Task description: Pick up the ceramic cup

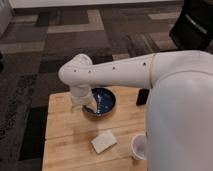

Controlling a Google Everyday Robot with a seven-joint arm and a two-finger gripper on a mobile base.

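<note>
**Gripper well above the blue bowl, cup well off to the side**

The gripper (81, 104) hangs at the end of the white arm (117, 72), well above the left side of the blue bowl (112, 101). The wrist above it hides much of it from the camera, so whether it is wide or narrow cannot be told. The arm bends sharply above the bowl's left side and runs from there to the robot's broad white body (180, 120), which fills the space to the right of the bowl.

The bowl is dark blue with white streaks inside and sits on the wooden surface (62, 135). The ceramic cup (140, 146), small, white and round, stands well apart from the bowl, toward the camera and to the right, against the edge of the robot's body. A pale flat block (104, 142) lies between bowl and cup, nearer the camera than the bowl. A small black object (143, 96) rests just right of the bowl. Behind the bowl, patterned grey carpet (60, 45) covers the floor.
</note>
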